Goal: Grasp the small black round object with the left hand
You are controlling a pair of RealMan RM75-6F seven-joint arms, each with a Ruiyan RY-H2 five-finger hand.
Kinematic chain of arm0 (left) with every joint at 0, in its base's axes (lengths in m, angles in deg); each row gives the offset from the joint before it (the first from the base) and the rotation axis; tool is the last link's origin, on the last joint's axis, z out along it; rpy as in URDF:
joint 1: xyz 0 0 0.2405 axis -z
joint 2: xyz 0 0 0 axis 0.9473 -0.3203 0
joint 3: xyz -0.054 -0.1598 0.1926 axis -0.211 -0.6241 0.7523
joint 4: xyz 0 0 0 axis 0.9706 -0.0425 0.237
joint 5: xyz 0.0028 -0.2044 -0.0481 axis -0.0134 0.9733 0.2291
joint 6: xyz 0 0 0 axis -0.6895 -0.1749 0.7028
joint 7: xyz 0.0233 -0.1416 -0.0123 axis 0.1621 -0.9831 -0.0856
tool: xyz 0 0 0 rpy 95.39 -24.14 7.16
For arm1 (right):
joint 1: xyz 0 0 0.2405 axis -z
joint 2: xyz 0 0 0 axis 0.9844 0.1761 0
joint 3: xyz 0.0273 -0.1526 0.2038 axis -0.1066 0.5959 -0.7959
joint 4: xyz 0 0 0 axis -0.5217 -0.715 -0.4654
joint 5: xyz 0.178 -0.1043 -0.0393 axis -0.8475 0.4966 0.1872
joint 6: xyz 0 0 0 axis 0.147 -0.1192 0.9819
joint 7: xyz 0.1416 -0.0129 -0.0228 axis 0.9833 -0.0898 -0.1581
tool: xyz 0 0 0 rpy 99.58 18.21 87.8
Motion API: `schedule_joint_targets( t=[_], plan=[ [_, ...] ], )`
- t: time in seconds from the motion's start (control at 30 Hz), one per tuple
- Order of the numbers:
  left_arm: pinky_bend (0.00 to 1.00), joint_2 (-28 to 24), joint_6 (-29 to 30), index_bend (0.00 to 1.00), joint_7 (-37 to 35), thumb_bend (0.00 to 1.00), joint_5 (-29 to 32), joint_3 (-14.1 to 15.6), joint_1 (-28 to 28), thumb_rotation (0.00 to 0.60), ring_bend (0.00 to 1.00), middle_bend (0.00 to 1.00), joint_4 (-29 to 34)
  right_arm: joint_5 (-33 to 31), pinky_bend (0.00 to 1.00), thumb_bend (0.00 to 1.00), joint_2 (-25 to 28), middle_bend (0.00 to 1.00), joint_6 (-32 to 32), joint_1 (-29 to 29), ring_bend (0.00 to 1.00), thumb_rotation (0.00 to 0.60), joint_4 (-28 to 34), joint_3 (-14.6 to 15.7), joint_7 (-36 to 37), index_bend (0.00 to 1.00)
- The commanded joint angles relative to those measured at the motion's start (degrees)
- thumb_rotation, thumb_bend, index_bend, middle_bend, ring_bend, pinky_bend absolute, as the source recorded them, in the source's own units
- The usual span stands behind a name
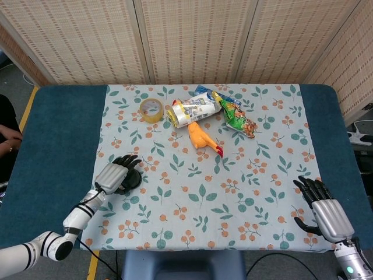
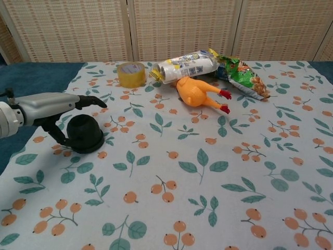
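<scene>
One grasp pending: left hand point(image 2: 49, 104) is hovering over the small black round object point(image 2: 85, 134), fingers spread, thumb hanging down just beside its left side, holding nothing. It needs closing evenly around the dome. Object is sitting on the floral tablecloth point(image 2: 208, 172), near-left, directly beneath the fingers.

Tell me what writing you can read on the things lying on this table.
None can be read.
White packet: blue and yellow print, too blurred to read.
Green snack bag: printed pictures, any lettering too small.
Tape roll, rubber chicken, black round object: no writing visible.
</scene>
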Motion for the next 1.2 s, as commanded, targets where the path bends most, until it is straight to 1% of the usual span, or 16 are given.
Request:
schedule_joint_targets(
  t=[0.03, 0.2, 0.37, 0.53, 0.57, 0.6, 0.67, 0.73, 0.8, 0.9, 1.0, 1.2],
  plan=[
    [0.14, 0.0, -0.4, 0.16, 1.3, 0.32, 1.1, 0.2, 0.3, 0.600, 0.00, 0.00, -0.2, 0.1, 0.00, 0.20, 0.0, 0.00, -0.1, 0.0, 0.00, 0.600, 0.0, 0.0, 0.1, 0.00],
    [0.14, -0.1, -0.1, 0.23, 2.7, 0.32, 1.9, 0.6, 0.5, 0.600, 0.00, 0.00, 0.0, 0.0, 0.00, 0.20, 0.0, 0.00, 0.0, 0.0, 0.00, 0.600, 0.0, 0.0, 0.1, 0.00],
    [0.14, -0.3, 0.2, 0.24, 2.9, 0.32, 1.9, 0.8, 0.6, 0.600, 0.00, 0.00, 0.3, -0.1, 0.00, 0.20, -0.1, 0.00, -0.3, -0.1, 0.00, 0.600, 0.0, 0.0, -0.1, 0.00],
    [0.14, -0.5, -0.2, 0.30, 2.4, 0.32, 2.2, 0.9, 0.8, 0.600, 0.00, 0.00, 0.3, -0.2, 0.00, 0.20, -0.1, 0.00, -0.3, -0.1, 0.00, 0.600, 0.0, -0.1, -0.2, 0.00],
    [0.15, -0.6, -0.5, 0.32, 2.1, 0.31, 2.3, 1.0, 0.9, 0.600, 0.00, 0.03, 0.3, -0.2, 0.00, 0.20, -0.1, 0.00, -0.3, -0.1, 0.00, 0.600, 0.0, -0.1, -0.3, 0.00],
    [0.14, -0.6, -0.4, 0.33, 1.9, 0.31, 2.3, 1.0, 0.9, 0.600, 0.00, 0.07, 0.2, -0.3, 0.00, 0.20, -0.1, 0.00, -0.3, -0.1, 0.00, 0.600, 0.0, -0.1, -0.3, 0.00],
    [0.12, -0.5, -0.2, 0.37, 1.4, 0.32, 1.9, 1.0, 0.9, 0.600, 0.07, 0.23, -0.2, -0.3, 0.00, 0.20, -0.1, 0.00, -0.4, -0.1, 0.00, 0.600, 0.0, -0.1, -0.4, 0.00],
    [0.10, -0.4, -0.1, 0.39, 1.0, 0.33, 1.5, 1.2, 0.9, 0.600, 0.14, 0.35, -0.4, -0.3, 0.00, 0.20, -0.2, 0.00, -0.4, -0.1, 0.00, 0.600, 0.1, -0.1, -0.4, 0.00],
    [0.09, -0.4, 0.2, 0.41, 0.6, 0.34, 0.9, 1.3, 0.9, 0.600, 0.18, 0.41, -0.5, -0.3, 0.00, 0.20, -0.2, 0.00, -0.4, -0.1, 0.00, 0.600, 0.1, -0.1, -0.5, 0.00],
    [0.12, -0.4, 0.9, 0.44, 0.4, 0.37, 0.0, 1.6, 0.8, 0.600, 0.33, 0.52, -0.3, -0.4, 0.00, 0.20, -0.2, 0.00, -0.5, -0.1, 0.00, 0.600, 0.1, -0.1, -0.6, 0.00],
    [0.16, 0.0, 2.3, 0.46, 0.6, 0.39, -1.3, 1.9, 0.5, 0.600, 0.41, 0.56, -0.7, -0.5, 0.00, 0.20, -0.3, 0.00, -0.6, -0.1, 0.00, 0.600, 0.1, -0.1, -0.8, 0.00],
    [0.20, 1.0, 4.7, 0.49, 0.2, 0.42, -3.1, 2.1, 0.0, 0.600, 0.45, 0.58, -1.8, -0.6, 0.00, 0.20, -0.3, 0.00, -0.7, -0.1, 0.00, 0.600, 0.1, -0.1, -0.9, 0.00]
  ],
)
